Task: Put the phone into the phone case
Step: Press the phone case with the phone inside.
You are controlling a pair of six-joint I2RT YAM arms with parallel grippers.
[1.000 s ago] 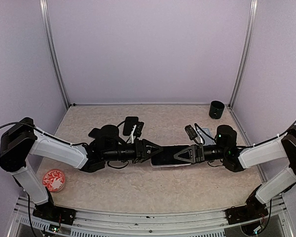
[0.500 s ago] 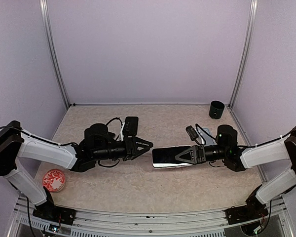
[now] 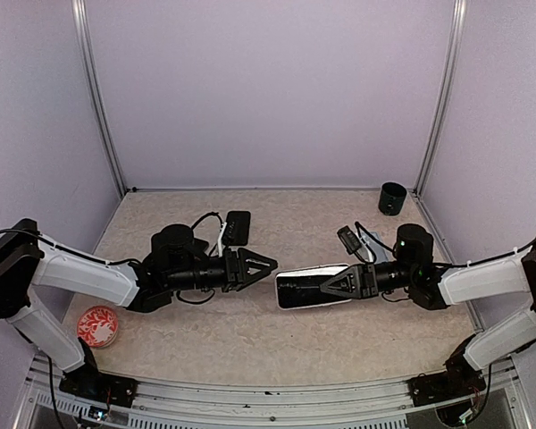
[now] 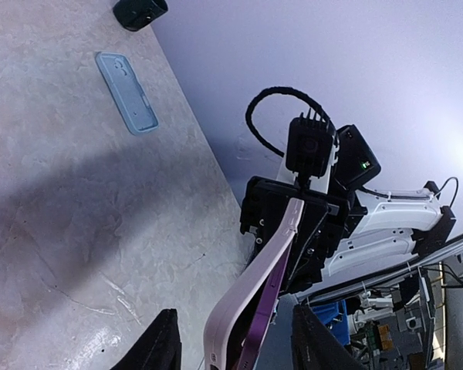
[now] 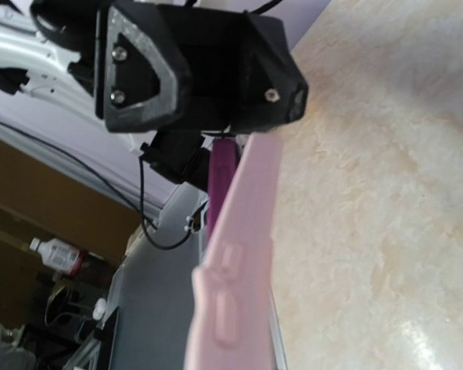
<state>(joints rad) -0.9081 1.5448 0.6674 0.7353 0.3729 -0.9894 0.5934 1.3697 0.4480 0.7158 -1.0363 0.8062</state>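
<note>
On the beige speckled table (image 3: pixel 250 344), enclosed by pale lilac walls, two black-and-white arms reach toward each other from left and right. The right gripper (image 3: pixel 326 285) is clamped tight on one end of the phone (image 3: pixel 297 291), a dark-screened handset together with the pale pink phone case, held lengthwise near the middle of the table with its screen facing up. The left gripper (image 3: pixel 268 265) points at the phone's free end, just short of it, with its fingers spread and nothing between them. In the left wrist view, a pale blue object lies flat on the table beyond the right arm, well apart from the phone. A black cup (image 3: pixel 392 197) stands in the far right corner. A red patterned disc (image 3: pixel 98 325) lies near the left arm's base.
</note>
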